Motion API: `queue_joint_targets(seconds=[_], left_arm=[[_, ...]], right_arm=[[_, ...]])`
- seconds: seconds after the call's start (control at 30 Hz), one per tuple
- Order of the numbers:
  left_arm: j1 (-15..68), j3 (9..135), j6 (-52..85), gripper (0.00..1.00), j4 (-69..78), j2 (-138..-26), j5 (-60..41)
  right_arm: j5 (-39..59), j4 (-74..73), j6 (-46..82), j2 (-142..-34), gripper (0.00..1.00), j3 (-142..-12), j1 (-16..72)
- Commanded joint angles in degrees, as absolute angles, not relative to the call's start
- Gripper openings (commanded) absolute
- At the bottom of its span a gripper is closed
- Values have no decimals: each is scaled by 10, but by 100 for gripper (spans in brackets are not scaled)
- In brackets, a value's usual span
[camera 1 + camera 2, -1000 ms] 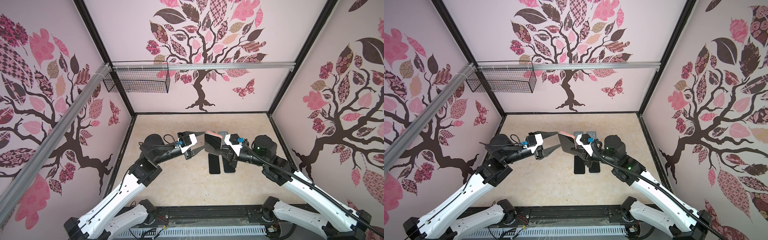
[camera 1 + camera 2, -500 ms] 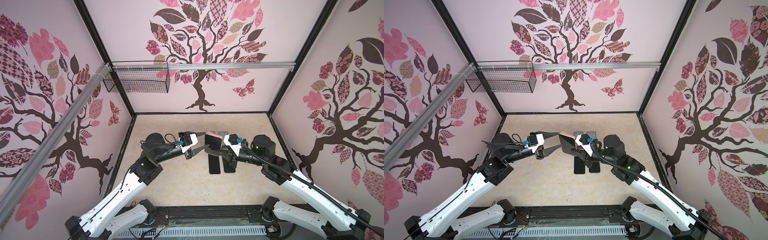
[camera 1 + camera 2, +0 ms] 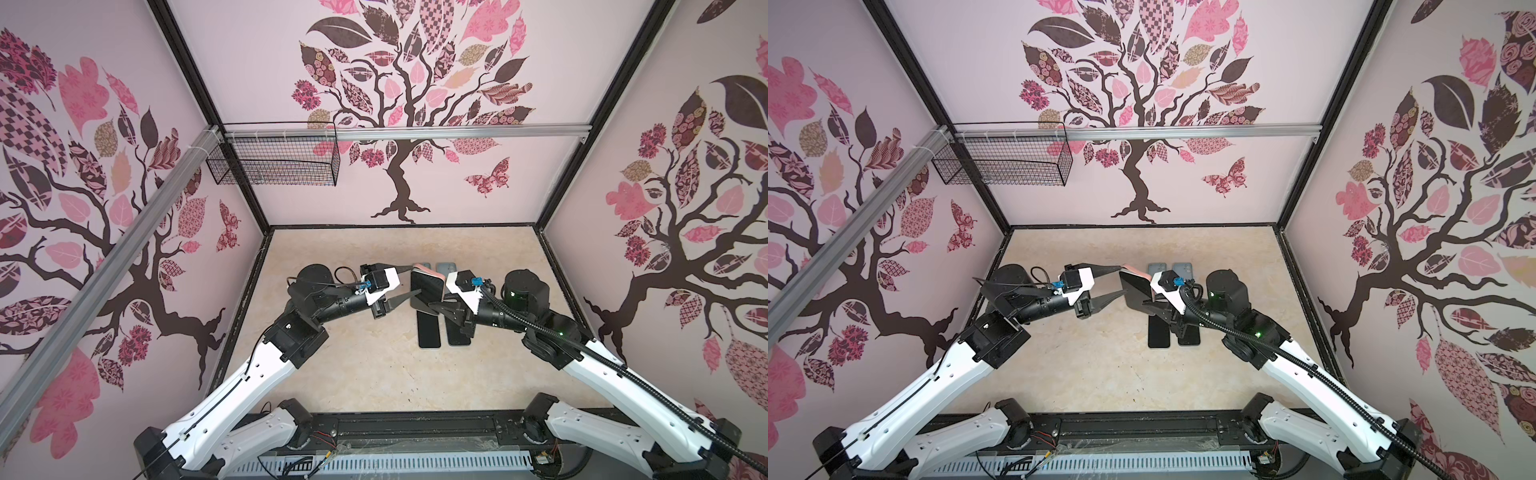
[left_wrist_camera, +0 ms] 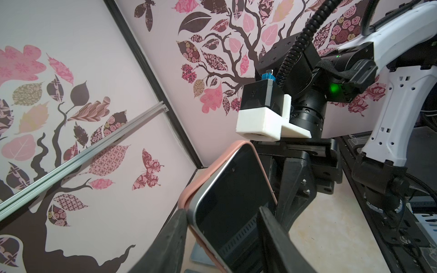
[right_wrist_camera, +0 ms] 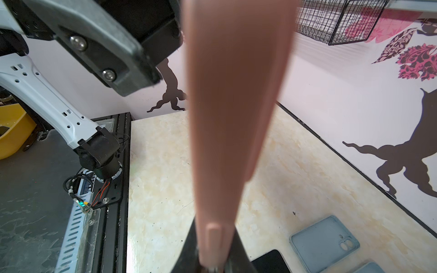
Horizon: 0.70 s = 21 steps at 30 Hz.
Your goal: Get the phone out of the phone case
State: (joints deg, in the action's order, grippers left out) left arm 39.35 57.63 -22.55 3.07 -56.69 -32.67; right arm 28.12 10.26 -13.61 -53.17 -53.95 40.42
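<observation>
Phone (image 4: 231, 208) remains in case (image 5: 231, 94); left claw (image 3: 413, 280) still straddles both.

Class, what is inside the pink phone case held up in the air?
A dark-screened phone sits in the pink case, its silver side edge exposed. The case covers its back.

No readable text, label or number seems visible anywhere.

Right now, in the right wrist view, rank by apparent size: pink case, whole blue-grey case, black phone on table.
1. pink case: largest, though nearest the camera.
2. blue-grey case.
3. black phone: only a corner shows.
</observation>
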Motion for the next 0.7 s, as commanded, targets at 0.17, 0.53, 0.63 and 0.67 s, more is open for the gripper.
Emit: queue_joint_targets(seconds=[0.17, 0.53, 0.63, 0.67], left_arm=[[398, 577, -223, 50, -11, -585, -357], [387, 584, -187, 49, -29, -606, -477], [377, 583, -164, 48, -24, -612, -518], [375, 580, -155, 48, -20, -613, -530]], right_arm=[[342, 66, -188, -513, 0, -564, 423], [348, 53, -199, -495, 0, -559, 423], [349, 43, -196, -488, 0, -555, 424], [351, 39, -195, -486, 0, -555, 423]])
